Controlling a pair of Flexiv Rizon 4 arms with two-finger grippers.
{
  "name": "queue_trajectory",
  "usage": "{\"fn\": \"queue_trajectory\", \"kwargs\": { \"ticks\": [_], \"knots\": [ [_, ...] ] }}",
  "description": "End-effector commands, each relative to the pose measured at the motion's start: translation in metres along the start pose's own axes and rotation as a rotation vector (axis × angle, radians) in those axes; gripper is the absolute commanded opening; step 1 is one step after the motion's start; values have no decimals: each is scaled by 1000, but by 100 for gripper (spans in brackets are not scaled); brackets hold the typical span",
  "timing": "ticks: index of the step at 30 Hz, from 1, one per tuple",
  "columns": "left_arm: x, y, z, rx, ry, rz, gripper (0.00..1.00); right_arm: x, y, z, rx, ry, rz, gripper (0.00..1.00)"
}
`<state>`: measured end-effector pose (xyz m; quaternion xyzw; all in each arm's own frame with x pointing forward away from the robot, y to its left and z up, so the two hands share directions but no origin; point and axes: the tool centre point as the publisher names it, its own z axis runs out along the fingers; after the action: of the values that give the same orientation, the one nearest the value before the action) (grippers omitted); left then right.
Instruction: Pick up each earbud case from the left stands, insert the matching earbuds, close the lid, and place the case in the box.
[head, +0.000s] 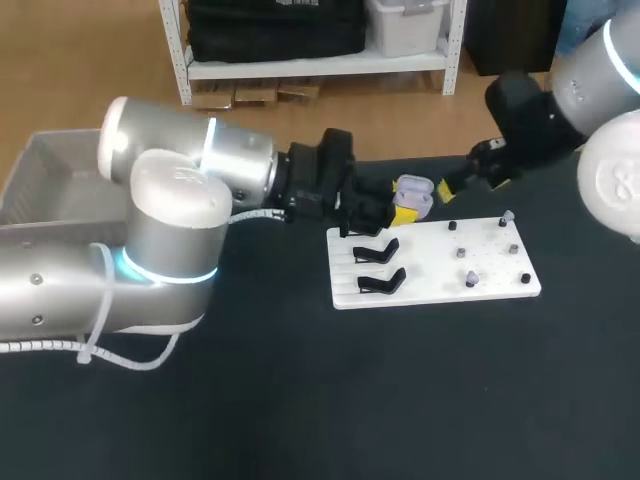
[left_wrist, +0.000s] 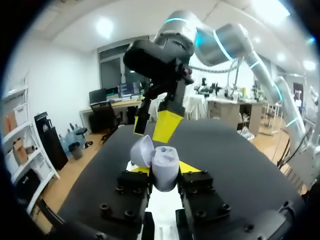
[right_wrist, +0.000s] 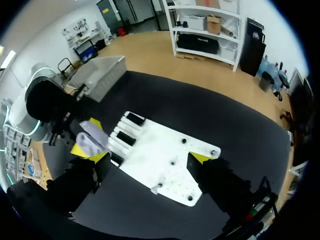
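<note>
Nearest is the dark worktop (head: 420, 400); over its left side lies the bulk of the left arm (head: 170, 240), which hides much of what sits behind it. Next comes a white board (head: 435, 262) lying flat; three black stands (head: 380, 266) sit on its left part, one behind the other, and the farthest is partly hidden by the arm's black gripper. On the right part stand several small dark and pale pieces (head: 471, 278); they are too small to tell earbuds from pegs.

Beyond the stands, the left pincer (left_wrist: 165, 169) grips a lavender earbud case (left_wrist: 164, 160), a yellow tip on each side of it. The case is held clear of the worktop near the board's far edge; its lid (left_wrist: 141, 150) is swung open to one side; what is inside cannot be made out.

Just past the case hangs the right pincer (right_wrist: 149, 158), its fingers spread wide with nothing between them; it is near the case but apart from it. The right arm (head: 590, 90) runs off at the upper right corner.

Farthest left, a grey box (head: 50, 175) sits half hidden behind the left arm.
</note>
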<state>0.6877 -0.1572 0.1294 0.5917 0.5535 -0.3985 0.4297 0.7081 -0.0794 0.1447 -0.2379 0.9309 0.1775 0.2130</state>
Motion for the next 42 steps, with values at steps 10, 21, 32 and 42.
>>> {"fn": "queue_trajectory", "kwargs": {
  "ticks": [10,21,32,42],
  "knots": [
    [-8,5,-14,-23,-241,-46,0,25,-48,-8,222,146,-2,100],
    [-17,13,-18,-51,-208,-38,0,28,-58,-6,307,178,-25,100],
    [-12,31,-18,-65,-197,-75,0,31,-75,13,317,165,48,100],
    [-11,32,-19,-68,-201,-87,0,29,-102,42,303,210,47,100]
  ]
}}
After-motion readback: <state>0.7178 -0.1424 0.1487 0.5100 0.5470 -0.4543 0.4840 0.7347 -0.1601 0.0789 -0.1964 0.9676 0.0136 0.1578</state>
